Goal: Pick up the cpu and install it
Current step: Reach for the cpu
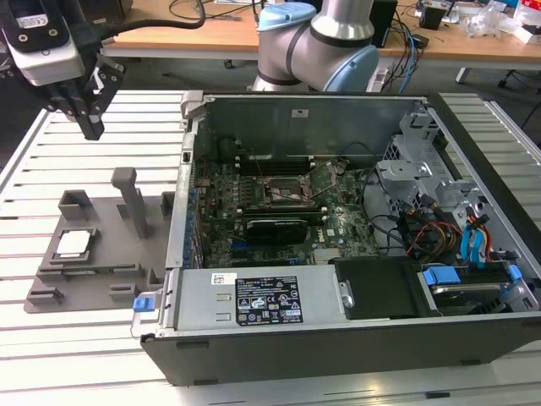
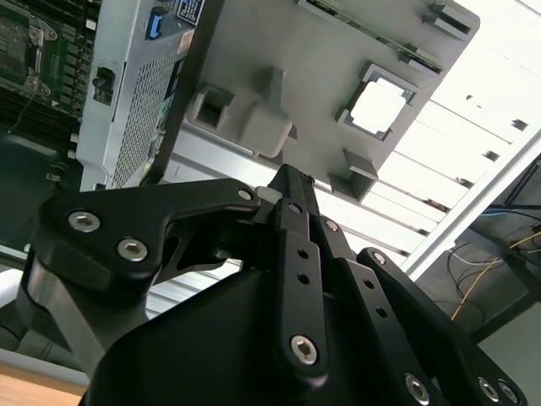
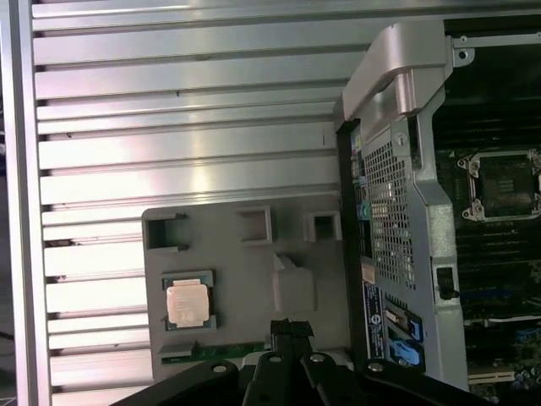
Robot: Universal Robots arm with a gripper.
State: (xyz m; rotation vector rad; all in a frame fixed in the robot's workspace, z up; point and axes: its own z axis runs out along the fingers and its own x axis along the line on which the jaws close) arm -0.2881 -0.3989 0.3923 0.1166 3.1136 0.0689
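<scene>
The cpu [image 1: 74,244] is a small silvery square chip lying flat in a recess of the grey fixture tray [image 1: 101,275], on the exterior view's left. It also appears as the cpu [image 2: 378,106] in the second wrist view and the cpu [image 3: 188,302] in the first wrist view. My gripper [image 1: 92,128] hangs well above the table, beyond the tray's far side and apart from the chip. Its black fingers [image 2: 292,190] are pressed together with nothing between them. The dark square socket [image 1: 283,191] sits on the motherboard inside the open computer case [image 1: 296,296].
The tray has an upright block [image 1: 128,194] and several smaller raised blocks. The slatted metal table [image 1: 59,338] carries both tray and case. The robot's base [image 1: 317,46] stands behind the case, with a cluttered wooden desk [image 1: 203,34] beyond.
</scene>
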